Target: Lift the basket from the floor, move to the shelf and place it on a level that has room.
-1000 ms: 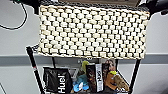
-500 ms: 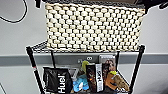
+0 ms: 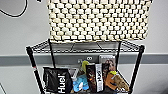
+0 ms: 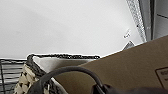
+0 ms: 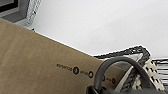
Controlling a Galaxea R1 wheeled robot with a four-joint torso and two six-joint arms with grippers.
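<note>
One cream-white woven basket [image 3: 98, 20] hangs across the upper part of my head view, its underside just above the shelf's [image 3: 32, 63] topmost wire level [image 3: 85, 47]; whether it touches the wire I cannot tell from here. A brown cardboard box [image 4: 130, 67] sits inside it, leaning up past the dark rim in my left wrist view, and my right wrist view shows that same box [image 5: 37, 57] with small round printed marks on its side. A dark looped handle [image 4: 67, 72] arches up at the basket's end by my left wrist, and another handle [image 5: 120, 67] at the end by my right. My pincers are clamped on these handles. On the tier below the top stand a black Huel bag [image 3: 57, 80], a blue item [image 3: 80, 83] and several packets [image 3: 107, 72]. A pale wall [image 3: 25, 32] stands behind the rack
</note>
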